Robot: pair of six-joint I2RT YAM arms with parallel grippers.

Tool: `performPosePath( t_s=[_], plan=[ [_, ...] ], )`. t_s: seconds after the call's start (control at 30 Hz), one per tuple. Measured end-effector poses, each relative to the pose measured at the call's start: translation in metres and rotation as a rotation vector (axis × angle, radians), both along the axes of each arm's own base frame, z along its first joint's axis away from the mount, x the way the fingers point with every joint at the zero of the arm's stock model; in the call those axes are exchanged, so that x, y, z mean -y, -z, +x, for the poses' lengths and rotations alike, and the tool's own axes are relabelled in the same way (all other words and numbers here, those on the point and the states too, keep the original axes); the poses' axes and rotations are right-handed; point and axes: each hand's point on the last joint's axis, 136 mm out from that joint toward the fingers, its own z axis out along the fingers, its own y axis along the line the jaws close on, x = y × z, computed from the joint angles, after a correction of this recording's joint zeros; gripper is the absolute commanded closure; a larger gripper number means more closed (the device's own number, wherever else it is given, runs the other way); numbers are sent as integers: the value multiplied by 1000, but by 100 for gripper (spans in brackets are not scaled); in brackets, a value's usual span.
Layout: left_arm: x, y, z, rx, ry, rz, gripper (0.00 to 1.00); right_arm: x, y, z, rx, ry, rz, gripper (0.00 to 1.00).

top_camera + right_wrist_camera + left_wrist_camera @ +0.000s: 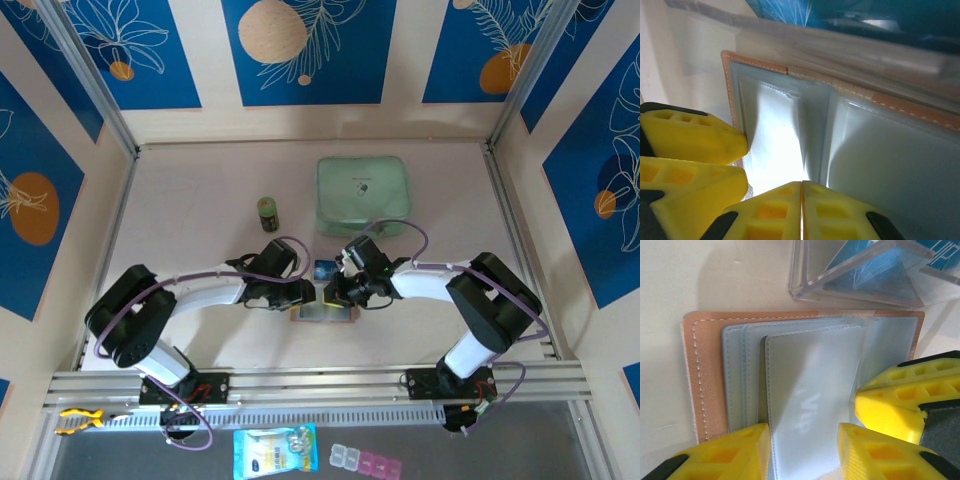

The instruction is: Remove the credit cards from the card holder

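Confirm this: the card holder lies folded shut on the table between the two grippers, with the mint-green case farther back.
One detail is wrong. The card holder lies open, not folded shut: the left wrist view shows its grey-clear inner pockets facing up inside the tan border. The rest holds: it is on the table between the left gripper and the right gripper, with the mint-green case farther back.

I see my right hand [802, 189] at the bottom, its yellow fingers pressed flat together near the middle of the open card holder [875, 145], over a grey-clear pocket. The left hand [744, 162] is at the left, fingertips slightly apart against the tan rim. Above, a blue credit card [782, 9] shows behind clear plastic [850, 45].
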Motion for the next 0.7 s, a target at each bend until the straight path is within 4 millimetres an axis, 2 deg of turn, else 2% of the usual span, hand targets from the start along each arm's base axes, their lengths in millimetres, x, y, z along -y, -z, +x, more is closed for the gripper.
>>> performPosePath(
  t_s=[0.23, 0.37, 0.7],
  plan=[
    [1, 1, 0, -4, 1, 4, 60, 3, 5, -4, -4, -5, -94, 87],
    [1, 1, 0, -5, 2, 5, 60, 3, 8, -6, -6, -16, -168, 81],
    [2, 0, 1, -1, 0, -3, 68, 5, 11, -10, -12, -24, -225, 82]
  ],
)
